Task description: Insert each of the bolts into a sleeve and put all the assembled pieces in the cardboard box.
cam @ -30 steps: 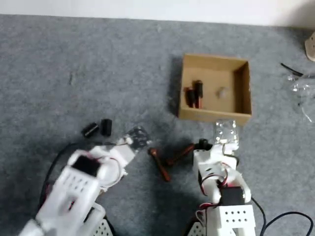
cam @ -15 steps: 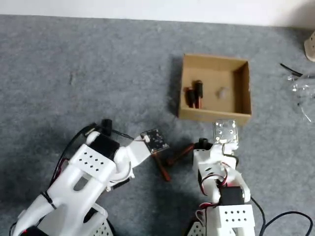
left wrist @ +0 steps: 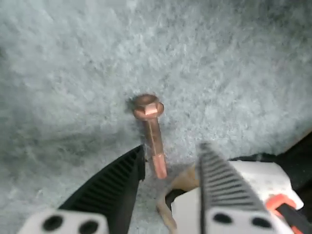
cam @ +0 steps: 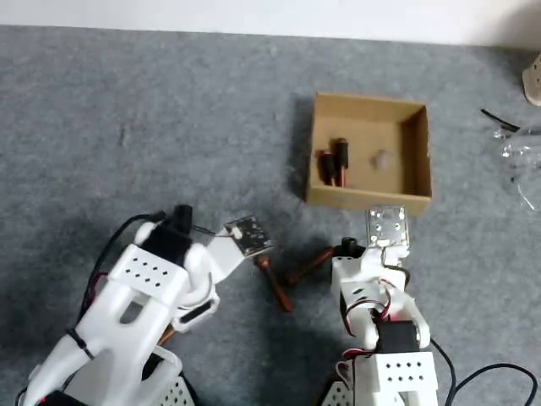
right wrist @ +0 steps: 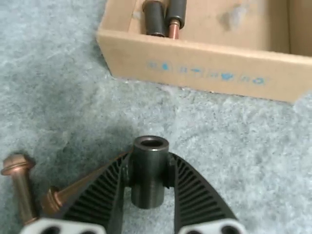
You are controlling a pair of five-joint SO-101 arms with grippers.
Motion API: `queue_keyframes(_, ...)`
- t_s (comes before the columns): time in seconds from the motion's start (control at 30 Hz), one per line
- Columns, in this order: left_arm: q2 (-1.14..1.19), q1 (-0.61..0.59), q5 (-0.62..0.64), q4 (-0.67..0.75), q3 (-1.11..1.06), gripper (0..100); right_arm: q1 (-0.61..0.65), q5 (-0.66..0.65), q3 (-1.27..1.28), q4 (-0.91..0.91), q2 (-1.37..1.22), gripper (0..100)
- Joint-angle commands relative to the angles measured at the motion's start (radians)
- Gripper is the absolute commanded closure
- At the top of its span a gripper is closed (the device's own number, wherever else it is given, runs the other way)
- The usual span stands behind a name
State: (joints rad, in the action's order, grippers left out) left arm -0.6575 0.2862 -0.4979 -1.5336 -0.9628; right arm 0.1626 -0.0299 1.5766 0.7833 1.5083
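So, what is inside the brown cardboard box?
Two black cylindrical sleeves lie side by side, each with a copper bolt in it, beside a pale smudge. The sleeves cover the bolt shanks.

You're working over a grey, felt-like carpet (cam: 169, 110), evenly lit with soft shadows. A white strip of wall (cam: 254, 13) runs along its far edge, and clear plastic scraps (cam: 514, 148) lie near the high view's right edge.

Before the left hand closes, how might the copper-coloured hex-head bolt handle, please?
The copper-coloured hex-head bolt looks like rigid metal, so probably stiff. Its round shank may roll on the grey carpet, though the pile likely damps that. Smooth metal could slip in the left hand.
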Motion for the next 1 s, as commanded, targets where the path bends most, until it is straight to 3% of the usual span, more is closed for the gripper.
queue_keyframes(0.0,0.007,-0.042,-0.043,0.064,-0.047,79,-0.012,-0.012,-0.008,-0.035,0.012,99.4)
queue_keyframes(0.27,0.007,-0.062,-0.052,0.281,-0.223,79,-0.012,-0.012,-0.008,-0.035,0.012,99.4)
queue_keyframes(0.47,0.007,-0.064,-0.049,0.302,-0.222,79,-0.012,-0.012,-0.008,-0.031,0.012,99.4)
queue_keyframes(0.63,0.007,-0.105,-0.048,0.43,-0.251,79,-0.012,-0.012,-0.008,-0.031,0.012,99.4)
queue_keyframes(0.97,0.008,-0.162,0.068,0.468,-0.26,79,-0.012,-0.012,-0.008,-0.031,0.012,99.4)
